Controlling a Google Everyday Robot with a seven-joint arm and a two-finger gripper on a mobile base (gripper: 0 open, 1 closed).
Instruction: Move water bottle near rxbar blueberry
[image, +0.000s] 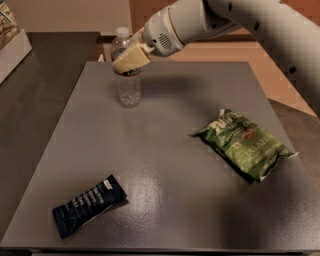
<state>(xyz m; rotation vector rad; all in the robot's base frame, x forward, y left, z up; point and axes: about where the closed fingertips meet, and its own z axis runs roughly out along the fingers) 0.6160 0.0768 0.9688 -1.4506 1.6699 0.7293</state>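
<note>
The water bottle (129, 86) is clear plastic with a white cap and stands upright at the far left of the grey table (165, 150). My gripper (130, 58) comes in from the upper right, and its beige fingers (132, 57) are closed around the bottle's upper part, covering the label band. The bottle's base is at or just above the tabletop. The rxbar blueberry (89, 204), a flat dark navy wrapper with white text, lies near the table's front left corner, well in front of the bottle.
A green chip bag (245, 144) lies on the right side of the table. My white arm (240, 20) spans the upper right. A dark counter (30, 100) runs along the left, with a white tray (12, 47) at the far left.
</note>
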